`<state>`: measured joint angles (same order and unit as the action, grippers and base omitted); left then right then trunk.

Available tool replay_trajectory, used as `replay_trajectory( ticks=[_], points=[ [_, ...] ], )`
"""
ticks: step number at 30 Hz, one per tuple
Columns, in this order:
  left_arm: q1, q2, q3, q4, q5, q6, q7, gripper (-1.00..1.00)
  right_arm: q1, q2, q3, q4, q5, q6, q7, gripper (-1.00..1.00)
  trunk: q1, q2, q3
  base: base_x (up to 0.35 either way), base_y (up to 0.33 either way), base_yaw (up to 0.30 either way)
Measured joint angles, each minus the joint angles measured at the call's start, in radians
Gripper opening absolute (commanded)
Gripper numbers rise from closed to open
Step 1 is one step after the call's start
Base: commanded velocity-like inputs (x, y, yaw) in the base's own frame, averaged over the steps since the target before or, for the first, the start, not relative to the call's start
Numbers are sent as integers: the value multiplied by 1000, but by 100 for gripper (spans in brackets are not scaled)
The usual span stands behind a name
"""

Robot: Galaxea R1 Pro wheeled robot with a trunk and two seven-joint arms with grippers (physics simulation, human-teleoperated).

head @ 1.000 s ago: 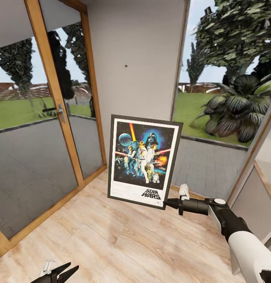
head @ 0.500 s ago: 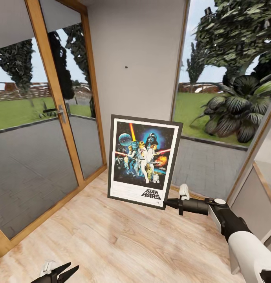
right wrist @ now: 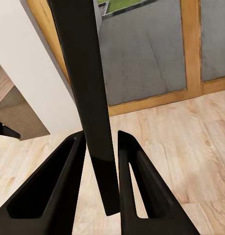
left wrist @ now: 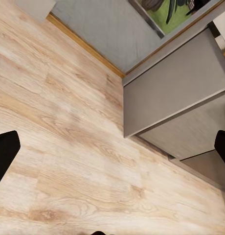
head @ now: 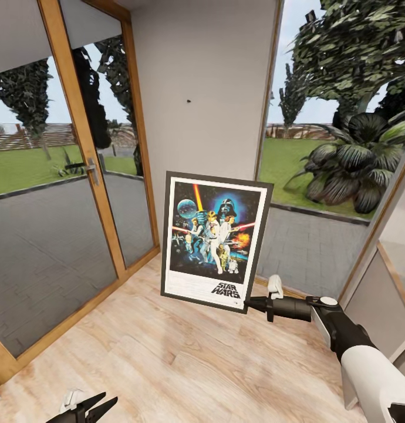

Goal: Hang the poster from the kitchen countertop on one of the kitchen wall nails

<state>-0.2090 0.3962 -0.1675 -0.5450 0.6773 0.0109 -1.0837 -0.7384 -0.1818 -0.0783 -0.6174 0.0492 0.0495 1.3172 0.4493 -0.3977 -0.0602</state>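
Observation:
The Star Wars poster, in a black frame with a white border, hangs upright and slightly tilted above the wood floor, facing me. My right gripper is shut on its lower right corner. In the right wrist view the poster's dark edge runs between the two black fingers. A small dark nail sits on the grey wall above the poster, well apart from its top edge. My left gripper hangs open and empty low at the left, over bare floor. The kitchen countertop is out of view.
A wood-framed glass door with a handle stands at the left. A large window onto a garden is at the right. A grey cabinet stands on the floor near my right arm.
The poster and both arms have held still. Only the scenery seen in the left glass door has shifted slightly.

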Motion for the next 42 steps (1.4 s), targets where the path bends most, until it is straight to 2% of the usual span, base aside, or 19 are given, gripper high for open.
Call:
replay_trajectory(
  ticks=[24,35,36,37,39,42],
  points=[
    [0,0,0,0,2,-2,-2,100,0,0,-2,0,-3,0,0,-100,0,0,0,3,2,0],
    [0,0,1,0,0,0,0,100,0,0,-2,0,-6,1,-3,-100,-1,0,0,210,163,0],
    [0,0,1,1,-1,1,0,100,0,0,1,0,-5,2,-101,-100,-1,0,0,325,126,0],
    [0,0,1,1,-1,1,0,100,0,4,2,-9,-7,3,-146,-100,-1,0,0,325,126,0],
    [0,0,1,1,-1,1,0,100,0,7,2,-32,-8,5,-158,-100,-1,0,0,326,128,0],
    [0,0,1,2,-1,1,0,100,0,21,2,-126,-4,32,-172,-100,-1,0,0,326,134,0]
  ],
)
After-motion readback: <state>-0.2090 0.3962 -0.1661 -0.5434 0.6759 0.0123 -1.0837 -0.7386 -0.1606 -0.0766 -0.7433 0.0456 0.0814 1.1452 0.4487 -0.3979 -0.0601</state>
